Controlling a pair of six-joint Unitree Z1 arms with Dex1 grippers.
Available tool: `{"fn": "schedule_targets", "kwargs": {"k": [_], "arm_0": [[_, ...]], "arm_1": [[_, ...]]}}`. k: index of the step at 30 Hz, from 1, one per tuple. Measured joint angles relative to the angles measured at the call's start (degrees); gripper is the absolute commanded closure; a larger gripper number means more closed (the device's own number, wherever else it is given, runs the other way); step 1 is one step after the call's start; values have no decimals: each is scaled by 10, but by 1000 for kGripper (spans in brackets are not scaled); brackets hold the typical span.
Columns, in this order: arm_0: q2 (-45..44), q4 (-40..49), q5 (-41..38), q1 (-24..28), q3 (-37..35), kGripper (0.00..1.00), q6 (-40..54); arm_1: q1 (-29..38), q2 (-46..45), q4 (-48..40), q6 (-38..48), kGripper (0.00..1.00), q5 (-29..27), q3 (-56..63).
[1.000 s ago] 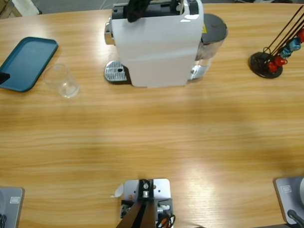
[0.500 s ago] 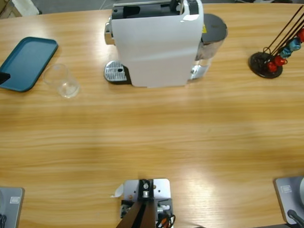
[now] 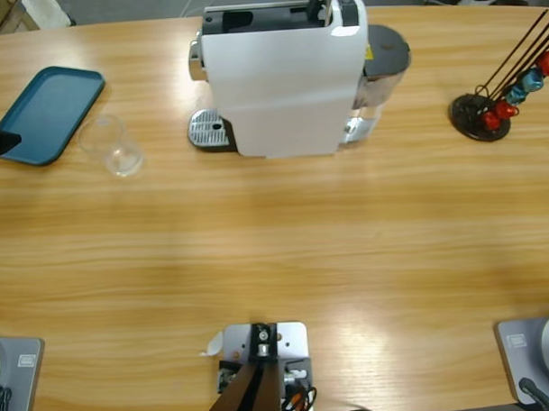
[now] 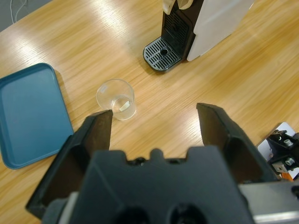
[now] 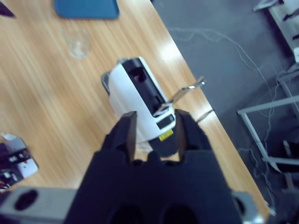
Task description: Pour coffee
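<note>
standing at the upper middle of the high view, the white boxy coffee machine (image 3: 284,79) has a small clear empty drinking glass (image 3: 112,145) at its left beside a teal rectangular tray (image 3: 46,112). no coffee shows in the glass. left tool (image 4: 154,123) hovers spread wide above the wooden table (image 3: 276,241); right tool (image 5: 154,133) hangs parted over the machine.

A robotics lab: a long wooden table (image 3: 285,250) with a coffee machine (image 3: 283,74), grey floor (image 5: 219,51) strewn with cables (image 5: 233,46) and metal frames (image 5: 268,123).
</note>
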Motion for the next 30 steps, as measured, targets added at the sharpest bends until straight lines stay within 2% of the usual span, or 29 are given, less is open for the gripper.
{"fn": "schedule_targets", "kwargs": {"k": [3, 5, 7, 12, 16, 24, 30], "arm_0": [[0, 0, 0, -1, 0, 230, 0], [0, 0, 0, -1, 0, 230, 0], [0, 0, 0, -1, 0, 230, 0], [0, 0, 0, -1, 1, 230, 0], [0, 0, 0, -1, 1, 230, 0], [0, 0, 0, -1, 1, 230, 0], [0, 0, 0, -1, 1, 230, 0]], "arm_1": [[-10, -15, -44, 11, 1000, 37, 50], [-13, -17, -62, 15, 1000, 34, 79], [-14, -17, -88, 27, 1000, -13, 123], [-10, -13, -179, 79, 1000, -209, 233], [10, 8, -231, 103, 1000, -334, 264], [72, 52, -253, 112, 1000, -435, 264], [86, 78, -253, 120, 1000, -469, 263]]}}
